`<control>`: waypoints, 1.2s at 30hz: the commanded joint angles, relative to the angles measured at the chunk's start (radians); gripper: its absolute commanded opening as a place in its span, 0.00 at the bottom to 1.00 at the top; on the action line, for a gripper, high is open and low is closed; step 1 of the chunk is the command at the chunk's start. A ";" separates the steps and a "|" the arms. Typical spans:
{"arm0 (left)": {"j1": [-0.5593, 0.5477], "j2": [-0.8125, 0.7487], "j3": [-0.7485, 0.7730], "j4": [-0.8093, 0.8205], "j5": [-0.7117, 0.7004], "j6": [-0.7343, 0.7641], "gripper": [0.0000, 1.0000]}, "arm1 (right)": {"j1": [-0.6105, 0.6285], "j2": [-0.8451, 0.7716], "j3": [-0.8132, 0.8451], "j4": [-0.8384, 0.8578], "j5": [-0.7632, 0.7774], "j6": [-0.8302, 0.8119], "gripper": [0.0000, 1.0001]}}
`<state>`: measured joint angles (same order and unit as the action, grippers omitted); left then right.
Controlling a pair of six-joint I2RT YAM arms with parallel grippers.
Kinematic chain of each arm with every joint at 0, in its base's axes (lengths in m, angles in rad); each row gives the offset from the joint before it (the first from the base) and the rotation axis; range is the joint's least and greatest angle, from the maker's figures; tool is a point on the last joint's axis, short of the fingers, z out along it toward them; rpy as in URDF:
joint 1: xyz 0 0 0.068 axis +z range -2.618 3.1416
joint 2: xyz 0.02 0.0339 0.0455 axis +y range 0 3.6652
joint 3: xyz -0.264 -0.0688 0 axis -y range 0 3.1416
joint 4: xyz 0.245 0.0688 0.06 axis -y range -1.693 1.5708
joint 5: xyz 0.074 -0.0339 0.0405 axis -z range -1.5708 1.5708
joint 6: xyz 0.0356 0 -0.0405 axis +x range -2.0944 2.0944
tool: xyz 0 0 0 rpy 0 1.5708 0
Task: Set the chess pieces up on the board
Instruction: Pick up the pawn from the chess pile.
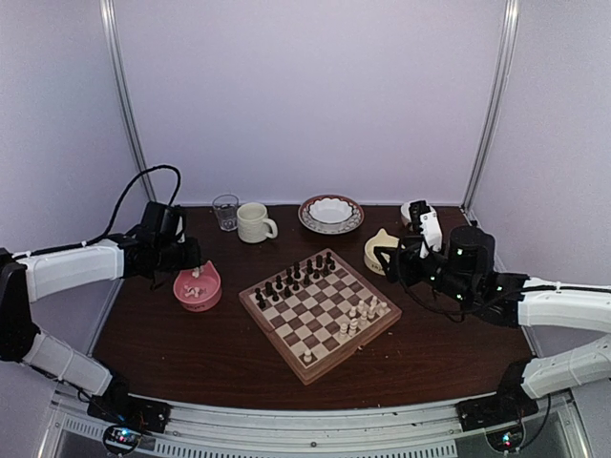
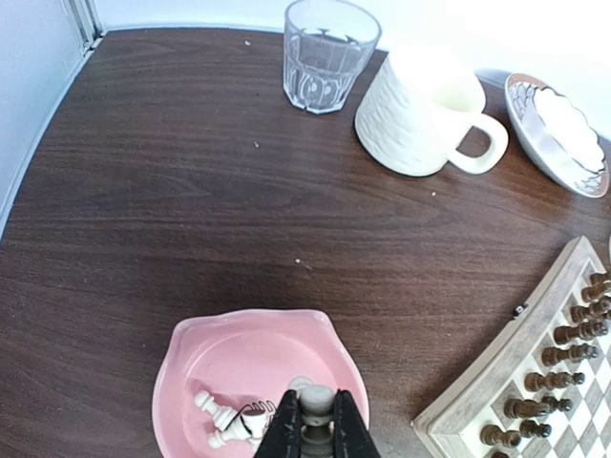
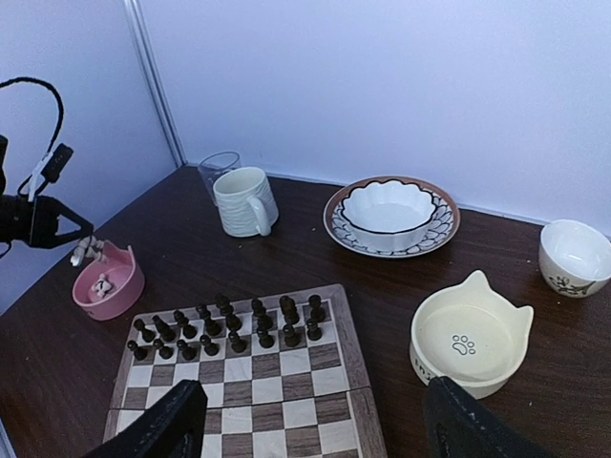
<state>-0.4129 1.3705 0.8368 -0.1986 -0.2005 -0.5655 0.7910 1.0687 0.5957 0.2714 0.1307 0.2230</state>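
Note:
The board (image 1: 304, 322) lies mid-table with dark pieces (image 1: 291, 279) along its far-left edge and several cream-white chess pieces (image 1: 360, 313) near its right corner. My left gripper (image 2: 318, 420) hangs over the pink bowl (image 2: 191, 355), shut on the head of a white chess piece (image 2: 318, 399). Two or three more white pieces (image 2: 221, 420) lie in the bowl. My right gripper (image 3: 315, 441) is open and empty, right of the board's right corner, by a cat-shaped bowl (image 3: 470, 336).
Along the back stand a glass (image 1: 226, 211), a cream mug (image 1: 255, 222), a patterned plate holding a white bowl (image 1: 330, 213) and a small white bowl (image 1: 415, 212). The cat-shaped bowl (image 1: 380, 250) sits beside the board's right edge.

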 commanded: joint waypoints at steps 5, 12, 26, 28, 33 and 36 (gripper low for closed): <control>0.005 0.032 -0.023 -0.026 -0.009 -0.003 0.09 | -0.004 0.047 0.037 0.025 -0.170 -0.034 0.80; 0.005 0.201 0.039 -0.114 -0.024 -0.028 0.00 | -0.004 0.030 0.032 0.021 -0.153 -0.038 0.80; 0.005 0.028 -0.053 -0.108 -0.232 -0.047 0.01 | -0.004 0.035 0.032 0.022 -0.151 -0.040 0.80; 0.005 -0.004 -0.083 -0.051 -0.192 -0.023 0.01 | -0.004 0.037 0.033 0.023 -0.156 -0.042 0.80; 0.005 -0.068 -0.125 0.034 -0.071 0.004 0.02 | -0.004 0.042 0.034 0.024 -0.161 -0.042 0.80; 0.005 -0.098 -0.130 0.043 0.012 0.030 0.01 | -0.004 0.041 0.035 0.023 -0.167 -0.042 0.80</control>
<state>-0.4129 1.3190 0.7147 -0.2485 -0.3031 -0.5800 0.7914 1.1152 0.5999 0.2798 -0.0223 0.1864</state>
